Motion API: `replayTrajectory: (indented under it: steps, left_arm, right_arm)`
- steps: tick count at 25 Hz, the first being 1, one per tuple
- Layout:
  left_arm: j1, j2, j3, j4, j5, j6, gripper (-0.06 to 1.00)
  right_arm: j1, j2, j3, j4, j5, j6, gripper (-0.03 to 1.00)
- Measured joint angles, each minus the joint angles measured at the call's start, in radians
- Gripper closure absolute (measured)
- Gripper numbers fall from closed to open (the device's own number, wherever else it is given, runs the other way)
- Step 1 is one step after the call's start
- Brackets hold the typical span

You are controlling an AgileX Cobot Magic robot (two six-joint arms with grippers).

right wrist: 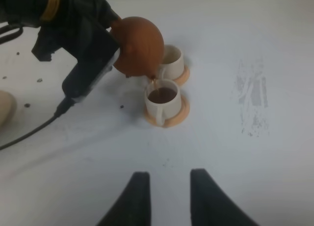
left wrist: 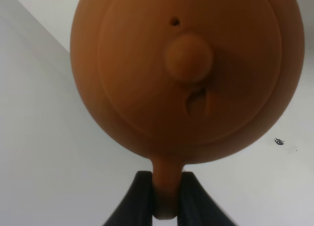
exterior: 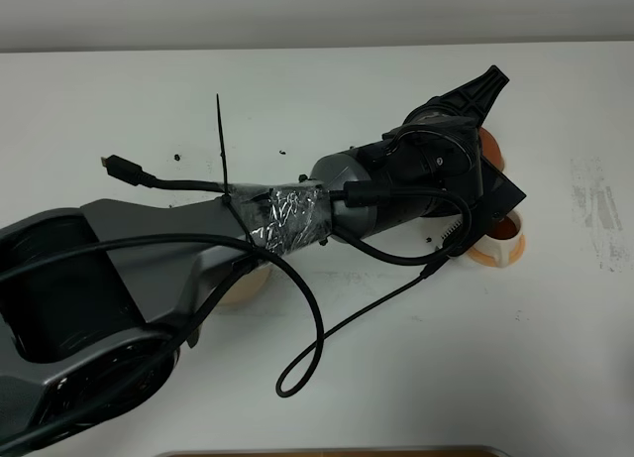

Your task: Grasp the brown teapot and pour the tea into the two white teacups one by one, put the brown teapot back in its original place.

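Note:
My left gripper (left wrist: pixel 167 199) is shut on the straight handle of the brown teapot (left wrist: pixel 186 74). The right wrist view shows the teapot (right wrist: pixel 141 45) tilted spout-down, with a thin stream of tea running into the nearer white teacup (right wrist: pixel 162 99), which holds brown tea on its orange saucer (right wrist: pixel 171 119). The second white teacup (right wrist: pixel 172 60) stands just behind it on its own saucer. In the high view the teapot (exterior: pixel 491 146) and the nearer cup (exterior: pixel 503 237) show; the arm hides the other cup. The beige coaster (exterior: pixel 245 286) lies partly under the left arm. My right gripper (right wrist: pixel 169 191) is open and empty.
The left arm (exterior: pixel 297 214) with its loose black cables (exterior: pixel 307 328) stretches across the middle of the white table. Small dark specks and a grey scuffed patch (exterior: pixel 594 209) mark the tabletop. A brown edge (exterior: pixel 337 453) shows at the bottom of the high view.

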Motion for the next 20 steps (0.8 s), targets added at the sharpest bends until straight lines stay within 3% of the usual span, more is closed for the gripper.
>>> replayTrajectory:
  steps: [20]
  left_arm:
    - [0.002, 0.000, 0.000, 0.006, -0.001, 0.049, 0.82]
  right_arm:
    - [0.000, 0.000, 0.000, 0.000, 0.000, 0.000, 0.74]
